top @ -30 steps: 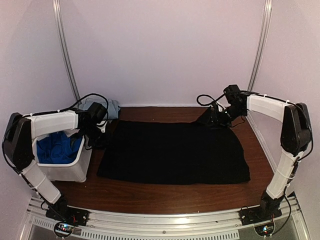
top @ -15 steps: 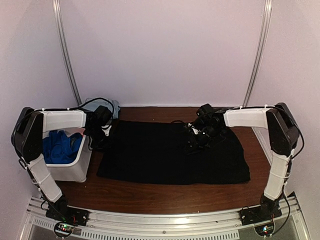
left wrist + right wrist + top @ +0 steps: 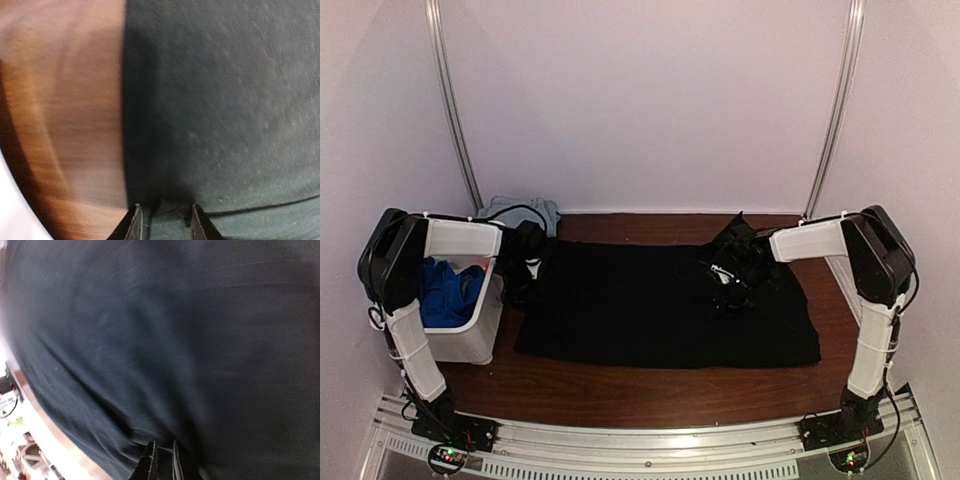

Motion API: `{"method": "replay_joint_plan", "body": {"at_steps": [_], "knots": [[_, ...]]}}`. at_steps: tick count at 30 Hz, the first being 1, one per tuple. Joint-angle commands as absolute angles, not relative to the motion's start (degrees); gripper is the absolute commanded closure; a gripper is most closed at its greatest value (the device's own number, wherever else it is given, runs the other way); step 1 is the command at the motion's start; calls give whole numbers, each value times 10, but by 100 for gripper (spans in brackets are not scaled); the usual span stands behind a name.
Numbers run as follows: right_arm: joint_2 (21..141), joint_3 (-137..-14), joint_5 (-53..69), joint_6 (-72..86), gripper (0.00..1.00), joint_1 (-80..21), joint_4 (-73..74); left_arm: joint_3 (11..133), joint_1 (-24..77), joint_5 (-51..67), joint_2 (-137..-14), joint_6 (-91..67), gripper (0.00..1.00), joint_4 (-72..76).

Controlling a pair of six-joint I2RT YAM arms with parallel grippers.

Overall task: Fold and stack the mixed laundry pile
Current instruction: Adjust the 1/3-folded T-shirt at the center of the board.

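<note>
Arms [image 3: 460, 238] [image 3: 805, 240] inward, low over black cloth [image 3: 660, 310]

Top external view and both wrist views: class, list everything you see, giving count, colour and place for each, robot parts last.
black cloth: one, black, spread flat mid-table.
white bin: one, white, table's near left.
royal-blue fabric: one bundle, bright blue, inside the bin.
grey-blue garment: one, pale, far left corner.
table: one, dark brown wood, under everything.
left gripper: one, black, at cloth's left edge.
right gripper: one, black, on cloth's far right part.
</note>
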State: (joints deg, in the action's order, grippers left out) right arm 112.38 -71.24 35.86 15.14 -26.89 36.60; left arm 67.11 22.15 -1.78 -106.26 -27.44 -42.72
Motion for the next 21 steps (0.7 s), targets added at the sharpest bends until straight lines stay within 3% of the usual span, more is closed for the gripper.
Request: {"method": "replay_joint_plan", "body": {"at_steps": [1, 4, 9, 21], "knots": [[1079, -718, 292, 132, 85, -233, 386, 686, 210, -50, -1063, -271, 65, -422], [1027, -746, 280, 121, 77, -230, 431, 680, 213, -36, -1009, -260, 61, -413], [958, -698, 267, 143, 76, -215, 479, 666, 234, 0, -929, -225, 49, -418], [951, -541, 238, 179, 76, -149, 459, 578, 305, 51, -961, -266, 52, -389]]}}
